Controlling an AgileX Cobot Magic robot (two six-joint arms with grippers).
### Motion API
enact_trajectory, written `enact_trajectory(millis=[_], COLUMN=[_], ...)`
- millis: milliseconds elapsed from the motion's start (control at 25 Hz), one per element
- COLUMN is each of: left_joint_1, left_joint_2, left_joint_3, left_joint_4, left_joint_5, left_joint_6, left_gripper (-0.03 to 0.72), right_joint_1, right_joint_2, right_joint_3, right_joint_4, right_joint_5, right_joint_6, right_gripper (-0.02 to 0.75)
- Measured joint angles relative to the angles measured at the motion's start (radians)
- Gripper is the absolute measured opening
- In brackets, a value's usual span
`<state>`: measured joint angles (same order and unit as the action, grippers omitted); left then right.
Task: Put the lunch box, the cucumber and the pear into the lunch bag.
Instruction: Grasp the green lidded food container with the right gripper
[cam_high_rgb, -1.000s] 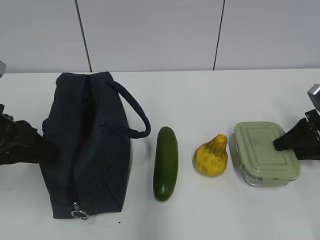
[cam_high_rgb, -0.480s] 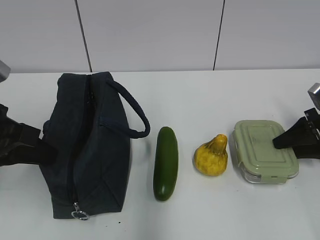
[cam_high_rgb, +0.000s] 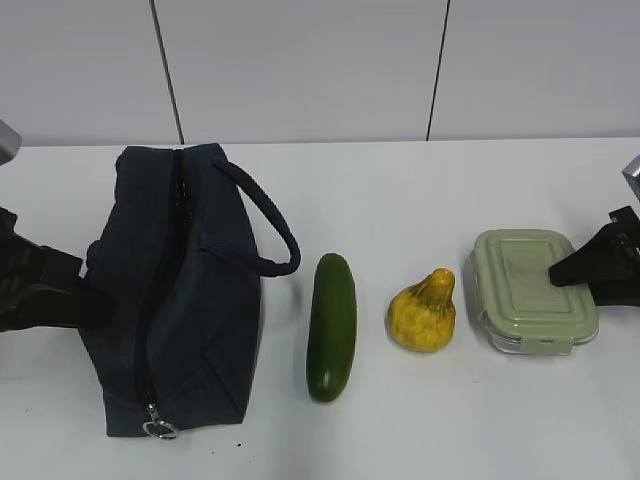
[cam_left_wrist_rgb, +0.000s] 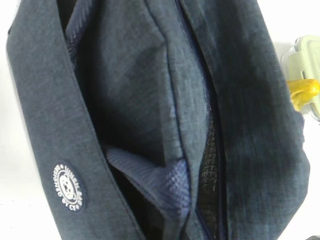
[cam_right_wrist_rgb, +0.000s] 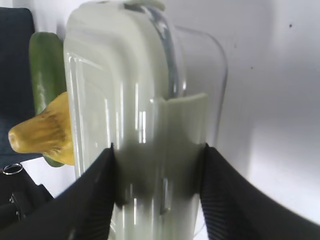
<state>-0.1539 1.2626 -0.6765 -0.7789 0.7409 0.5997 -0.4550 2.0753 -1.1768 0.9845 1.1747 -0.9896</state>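
The right gripper clamps the lunch box across its thickness; the box has risen and shifted toward 1 o'clock, so transfer has begun. The left gripper has closed on the side fabric of the lunch bag, bracing it at 9 o'clock. The cucumber and pear remain on the table.

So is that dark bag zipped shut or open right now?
Open. On the lunch bag, the top seam gapes along its length, the ring pull sits at the near end, and the left wrist view shows lining inside.
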Motion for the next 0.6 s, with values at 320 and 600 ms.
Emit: enact_trajectory(millis=[320, 600], left_joint_1=[0.000, 0.000], left_joint_2=[0.000, 0.000], left_joint_3=[0.000, 0.000], left_joint_4=[0.000, 0.000], left_joint_5=[-0.007, -0.011], left_joint_6=[0.000, 0.000], left_gripper=[-0.013, -0.013], right_joint_1=[0.000, 0.000], right_joint_2=[-0.007, -0.007], right_joint_3=[0.000, 0.000], right_joint_4=[0.021, 0.084], right_joint_5=[-0.022, -0.033], right_joint_6=[0.031, 0.052], right_gripper=[0.371, 0.371])
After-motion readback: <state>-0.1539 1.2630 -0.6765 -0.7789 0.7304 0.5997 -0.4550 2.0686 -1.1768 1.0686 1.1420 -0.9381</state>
